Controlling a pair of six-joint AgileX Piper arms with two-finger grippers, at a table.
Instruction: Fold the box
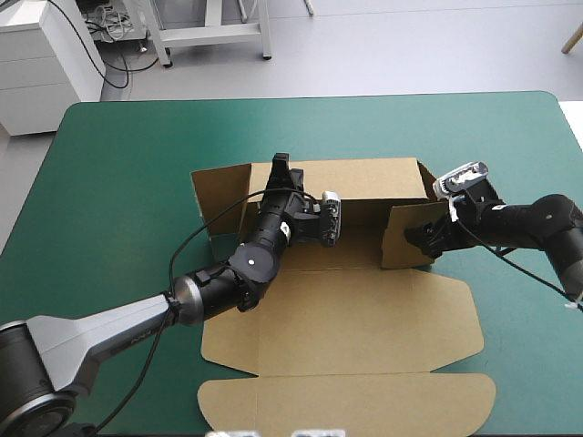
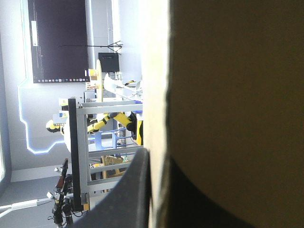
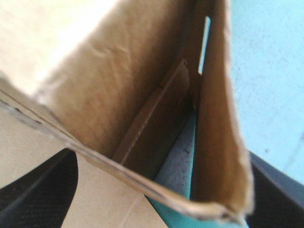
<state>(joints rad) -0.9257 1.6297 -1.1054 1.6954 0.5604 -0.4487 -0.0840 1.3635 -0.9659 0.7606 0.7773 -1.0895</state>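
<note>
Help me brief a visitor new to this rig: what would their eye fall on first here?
First the big brown box, a cut sheet at the middle of the teal-green table, with its far wall raised and its near panels lying flat. Next, the left gripper, shut on that far wall, and the right gripper, open astride the upright side flap at the box's right end.

Bright even light, soft faint shadows on the table (image 1: pixel 118 182), box (image 3: pixel 47 38) glared white in the right wrist view
</note>
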